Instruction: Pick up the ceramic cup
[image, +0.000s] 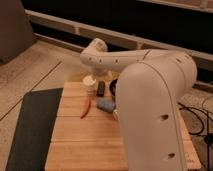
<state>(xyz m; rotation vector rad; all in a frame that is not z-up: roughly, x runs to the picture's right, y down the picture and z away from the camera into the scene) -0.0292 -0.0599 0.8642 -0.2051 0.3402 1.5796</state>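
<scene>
Locating the gripper (92, 70) at the far end of the wooden table (85, 145), up behind the ceramic cup (90, 83) and to its right. Unable to tell whether the jaws are open or closed, or whether anything is held; hidden under the wrist. No contact with the cup.

Found the ceramic cup upright at the far edge of the table, left of centre, pale cream in colour. Noted a small black object (101, 88) just to its right, and further right a dark bowl (113, 87), partly hidden behind the arm (150, 100). Recorded a slim red-orange item (86, 107) lying nearer than the cup, apart from it, and a blue-grey item (104, 104) just right of that, at the arm's edge.

Observed the arm reaching from the near right across to the far left, covering much of the table's right side. Logged a dark mat (30, 125) alongside the table's left edge, on speckled floor (25, 70).
</scene>
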